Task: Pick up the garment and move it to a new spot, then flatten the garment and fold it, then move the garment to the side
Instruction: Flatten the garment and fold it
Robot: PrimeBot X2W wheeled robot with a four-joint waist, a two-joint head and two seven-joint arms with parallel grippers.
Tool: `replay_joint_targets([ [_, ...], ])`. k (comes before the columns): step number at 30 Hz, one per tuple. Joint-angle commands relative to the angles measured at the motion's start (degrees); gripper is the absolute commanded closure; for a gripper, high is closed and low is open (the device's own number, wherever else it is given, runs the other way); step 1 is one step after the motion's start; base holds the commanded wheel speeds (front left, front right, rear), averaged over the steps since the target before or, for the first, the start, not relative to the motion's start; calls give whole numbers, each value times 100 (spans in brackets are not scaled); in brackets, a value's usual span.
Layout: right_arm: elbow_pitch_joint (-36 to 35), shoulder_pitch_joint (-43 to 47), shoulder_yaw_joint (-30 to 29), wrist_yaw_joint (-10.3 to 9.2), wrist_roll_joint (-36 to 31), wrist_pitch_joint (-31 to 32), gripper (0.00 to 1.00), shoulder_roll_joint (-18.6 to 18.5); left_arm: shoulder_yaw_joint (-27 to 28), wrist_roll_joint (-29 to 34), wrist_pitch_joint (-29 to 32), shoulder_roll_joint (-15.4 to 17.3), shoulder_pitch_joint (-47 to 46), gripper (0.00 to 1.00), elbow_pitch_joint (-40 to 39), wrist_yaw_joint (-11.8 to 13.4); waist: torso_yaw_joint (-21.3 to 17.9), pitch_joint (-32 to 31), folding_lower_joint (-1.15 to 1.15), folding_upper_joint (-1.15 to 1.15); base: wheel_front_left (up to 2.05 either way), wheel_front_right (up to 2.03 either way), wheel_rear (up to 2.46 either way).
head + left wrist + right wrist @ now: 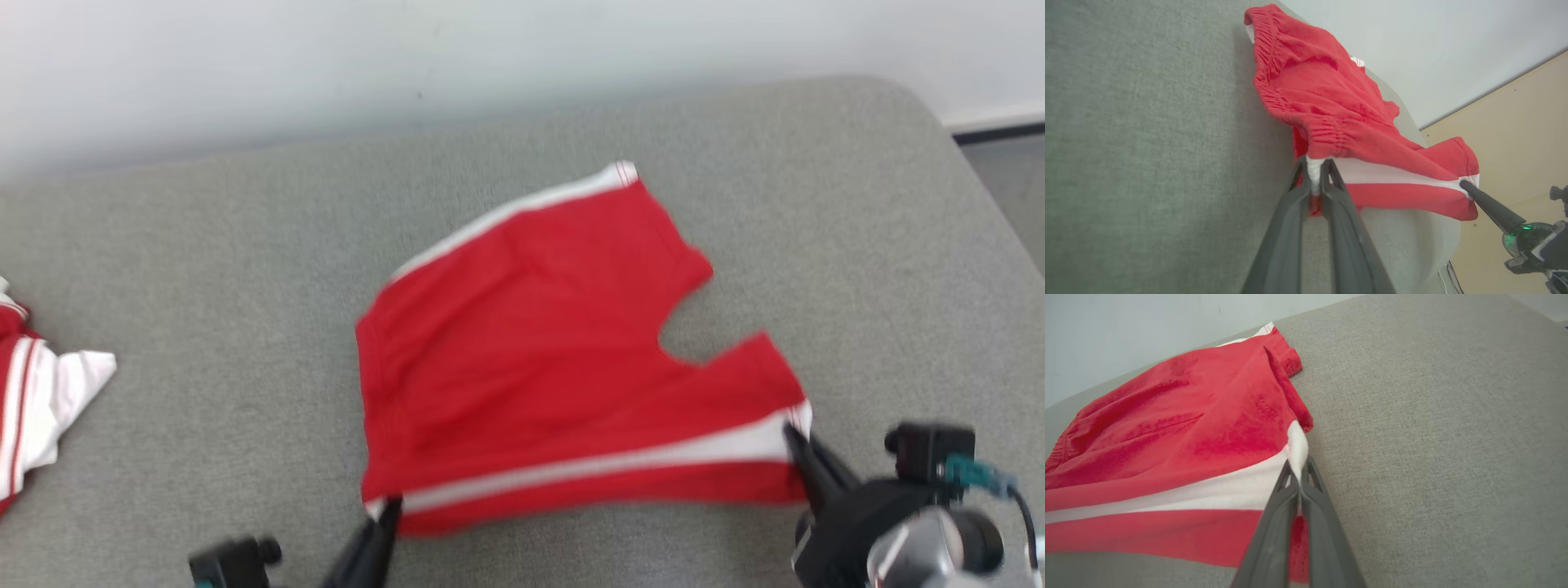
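1. Left gripper (pixel 1315 163) is clamping its two long dark fingers on the white stripe at the elastic waistband corner of the red fabric shorts with white side stripes (pixel 531 343). In the head view I am seeing that pinch at the shorts' 7 o'clock corner.
2. Right gripper (pixel 1299 465) is squeezing tight on the same white stripe at a leg-hem corner, which is sitting at the shorts' 4 o'clock corner in the head view.
3. I am watching the shorts lying spread near the middle of the grey woven cushion surface (pixel 204 269), with the waistband pointing toward 9 o'clock and the leg openings toward 3 o'clock.
4. The near striped edge is running between the two grips, while the other stripe is lying along the far edge toward 12 o'clock.
5. I am also seeing a crumpled red-and-white cloth (pixel 33 400) sitting at the 9 o'clock edge, well apart from the shorts.
6. A pale wall (pixel 326 49) is standing behind the cushion at 12 o'clock.
7. The head view is coming through blurred.
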Motion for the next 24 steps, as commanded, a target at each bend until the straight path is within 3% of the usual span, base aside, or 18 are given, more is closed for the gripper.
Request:
replay_joint_targets([
  [1, -120, 188, -80, -15, -60, 116, 100, 40, -15, -41, 45, 34, 190, 100, -57, 52, 70, -352, 3, 1, 0, 0, 0],
  [11, -1300, 1416, -474, -15, -472, 1365, 100, 366, -280, -171, 429, 139, 1227, 100, -765, 482, 116, -579, 3, 1, 0, 0, 0],
  [18, -1677, 1146, -441, -15, -710, 1147, 100, 402, -247, -107, 491, 131, 940, 100, -971, 576, 168, -520, 3, 1, 0, 0, 0],
  [24, -1355, 482, -351, -15, -741, 976, 100, 246, -140, -82, 403, 1, 413, 100, -848, 549, 214, -359, 3, 1, 0, 0, 0],
])
